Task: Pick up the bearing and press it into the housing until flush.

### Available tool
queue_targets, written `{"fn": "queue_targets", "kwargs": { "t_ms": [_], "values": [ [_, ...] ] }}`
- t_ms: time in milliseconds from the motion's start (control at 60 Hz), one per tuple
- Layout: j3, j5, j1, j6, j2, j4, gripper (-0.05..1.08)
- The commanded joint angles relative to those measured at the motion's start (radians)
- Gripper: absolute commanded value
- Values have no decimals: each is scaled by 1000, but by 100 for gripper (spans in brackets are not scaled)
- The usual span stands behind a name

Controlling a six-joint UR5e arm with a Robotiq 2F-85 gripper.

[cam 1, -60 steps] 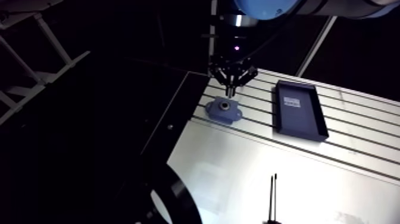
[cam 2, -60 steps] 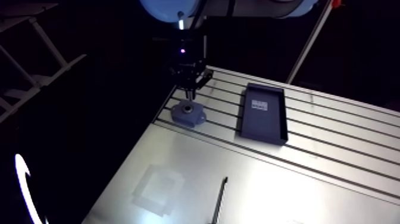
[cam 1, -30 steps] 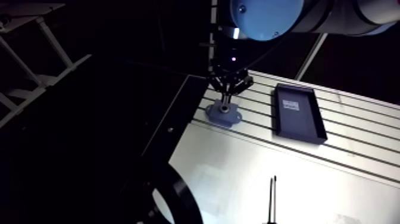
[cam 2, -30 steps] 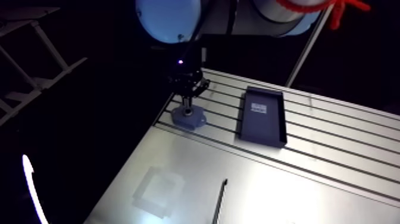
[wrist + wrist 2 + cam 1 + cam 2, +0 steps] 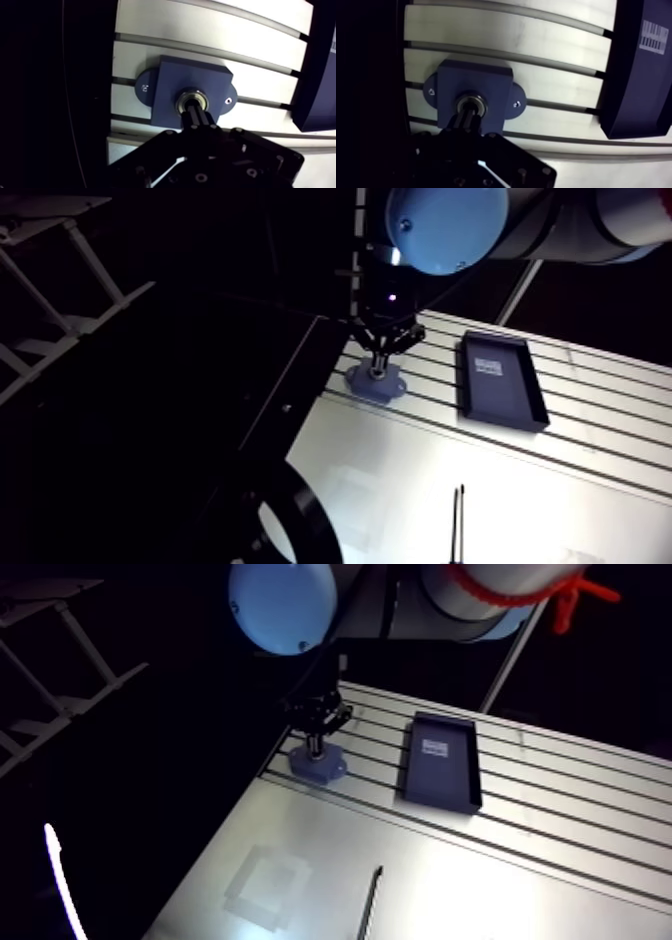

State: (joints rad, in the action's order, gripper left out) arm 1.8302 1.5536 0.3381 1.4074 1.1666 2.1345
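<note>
One clenched pincer (image 5: 195, 115) rests on the shiny round bearing (image 5: 192, 95) seated in the blocky blue housing (image 5: 172, 80).

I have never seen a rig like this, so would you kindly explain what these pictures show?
This is one robot arm working at a slotted metal table. Two pictures come from a camera standing apart from the arm, looking down at the table; two come from a camera on the wrist, looking past the hand. On the table lie a blue housing, a dark tray with a label, and a thin black rod. A metal bearing sits in the housing's bore. The hand's two fingers are closed together, their tips at the bearing; nothing is gripped between them.
</note>
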Motion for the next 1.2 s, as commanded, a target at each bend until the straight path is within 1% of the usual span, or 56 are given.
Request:
{"fn": "queue_targets", "kwargs": {
  "t_ms": [17,1017,1200],
  "values": [
    [3,-1,1,2,-4,14,108],
    [16,-2,3,9,-9,26,108],
    [26,-1,3,20,-9,62,108]
  ]
}}
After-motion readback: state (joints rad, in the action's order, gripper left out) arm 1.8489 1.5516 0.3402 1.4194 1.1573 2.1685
